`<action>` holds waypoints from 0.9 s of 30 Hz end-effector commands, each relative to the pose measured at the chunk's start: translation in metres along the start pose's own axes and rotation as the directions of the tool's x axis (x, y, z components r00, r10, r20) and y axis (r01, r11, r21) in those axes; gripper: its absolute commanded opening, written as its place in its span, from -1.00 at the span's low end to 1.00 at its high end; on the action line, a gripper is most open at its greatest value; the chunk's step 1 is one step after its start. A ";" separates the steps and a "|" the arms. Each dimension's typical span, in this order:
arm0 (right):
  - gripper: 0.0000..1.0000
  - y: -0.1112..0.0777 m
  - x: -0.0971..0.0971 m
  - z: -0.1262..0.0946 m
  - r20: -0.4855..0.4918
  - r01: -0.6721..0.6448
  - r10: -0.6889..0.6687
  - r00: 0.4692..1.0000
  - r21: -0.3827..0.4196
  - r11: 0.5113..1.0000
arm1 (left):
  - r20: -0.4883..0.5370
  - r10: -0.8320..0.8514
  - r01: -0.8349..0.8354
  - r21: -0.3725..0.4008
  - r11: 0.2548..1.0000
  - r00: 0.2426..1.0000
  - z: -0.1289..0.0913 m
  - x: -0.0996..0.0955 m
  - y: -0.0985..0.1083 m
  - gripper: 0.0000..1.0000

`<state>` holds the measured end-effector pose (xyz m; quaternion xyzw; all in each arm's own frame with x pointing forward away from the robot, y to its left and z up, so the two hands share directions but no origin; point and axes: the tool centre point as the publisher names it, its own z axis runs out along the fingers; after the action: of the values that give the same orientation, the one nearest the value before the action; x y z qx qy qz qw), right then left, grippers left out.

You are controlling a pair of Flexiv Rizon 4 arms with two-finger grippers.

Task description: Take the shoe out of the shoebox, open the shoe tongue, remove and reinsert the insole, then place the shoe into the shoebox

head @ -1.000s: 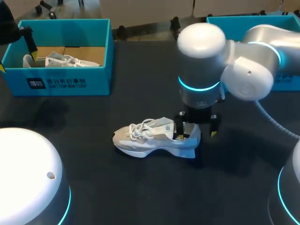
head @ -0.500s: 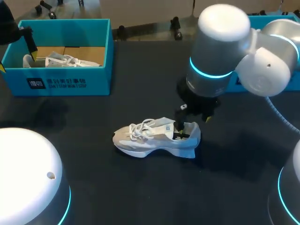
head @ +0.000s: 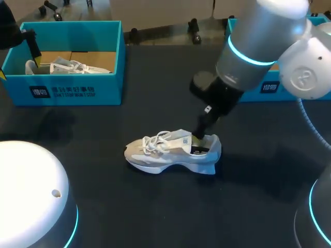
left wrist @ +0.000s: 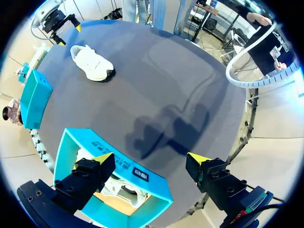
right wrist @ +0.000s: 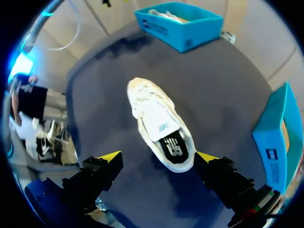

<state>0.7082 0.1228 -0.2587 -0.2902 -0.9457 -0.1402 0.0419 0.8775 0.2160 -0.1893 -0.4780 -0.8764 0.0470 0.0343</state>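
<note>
A white sneaker (head: 173, 152) lies on its sole on the dark table, toe to the left. In the right wrist view the shoe (right wrist: 152, 114) has its tongue (right wrist: 159, 124) lying forward, and a black insole (right wrist: 173, 148) shows in the heel. My right gripper (right wrist: 157, 159) hangs open just above the heel, touching nothing. In the head view my right gripper (head: 200, 133) is tilted over the heel opening. My left gripper (left wrist: 151, 159) is open and holds nothing above the left shoebox (left wrist: 71, 142), which stands at the table's far left (head: 72, 90).
A second white shoe (head: 67, 66) lies inside the left shoebox. Another blue shoebox (head: 279, 85) stands at the far right, partly hidden behind my right arm. My left arm's white housing (head: 31, 196) fills the near left corner.
My right arm has risen and swung back to the right, lifting its gripper from around the shoe's heel to just above it. The shoe and my left arm have not moved.
</note>
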 end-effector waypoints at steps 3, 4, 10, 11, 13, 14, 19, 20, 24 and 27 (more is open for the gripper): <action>1.00 -0.012 0.002 -0.005 -0.111 0.612 -0.640 0.761 -0.208 0.763 | -0.002 0.000 0.000 -0.001 1.000 1.000 0.000 0.000 0.000 1.00; 1.00 -0.013 0.003 -0.005 -0.083 0.637 -0.664 0.743 -0.219 0.739 | -0.002 0.000 0.000 -0.001 1.000 1.000 0.000 0.000 0.000 1.00; 1.00 -0.015 0.004 -0.006 -0.074 0.659 -0.691 0.719 -0.245 0.711 | -0.002 0.000 0.000 -0.001 1.000 1.000 0.000 0.000 0.000 1.00; 1.00 -0.015 0.004 -0.006 -0.074 0.659 -0.691 0.719 -0.245 0.711 | -0.002 0.000 0.000 -0.001 1.000 1.000 0.000 0.000 0.000 1.00; 1.00 -0.015 0.004 -0.006 -0.074 0.659 -0.691 0.719 -0.245 0.711 | -0.002 0.000 0.000 -0.001 1.000 1.000 0.000 0.000 0.000 1.00; 1.00 -0.015 0.004 -0.006 -0.074 0.659 -0.691 0.719 -0.245 0.711 | -0.002 0.000 0.000 -0.001 1.000 1.000 0.000 0.000 0.000 1.00; 1.00 -0.015 0.004 -0.006 -0.074 0.659 -0.691 0.719 -0.245 0.711 | -0.002 0.000 0.000 -0.001 1.000 1.000 0.000 0.000 0.000 1.00; 1.00 -0.015 0.004 -0.006 -0.074 0.659 -0.691 0.719 -0.245 0.711 | -0.002 0.000 0.000 -0.001 1.000 1.000 0.000 0.000 0.000 1.00; 1.00 -0.015 0.004 -0.006 -0.074 0.659 -0.691 0.719 -0.245 0.711 | -0.002 0.000 0.000 -0.001 1.000 1.000 0.000 0.000 0.000 1.00; 1.00 -0.015 0.004 -0.006 -0.074 0.659 -0.691 0.719 -0.245 0.711 | -0.002 0.000 0.000 -0.001 1.000 1.000 0.000 0.000 0.000 1.00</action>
<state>0.6991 0.1134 -0.2541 0.0869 -0.9617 -0.2575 0.0362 0.8775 0.2160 -0.1893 -0.4780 -0.8764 0.0470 0.0343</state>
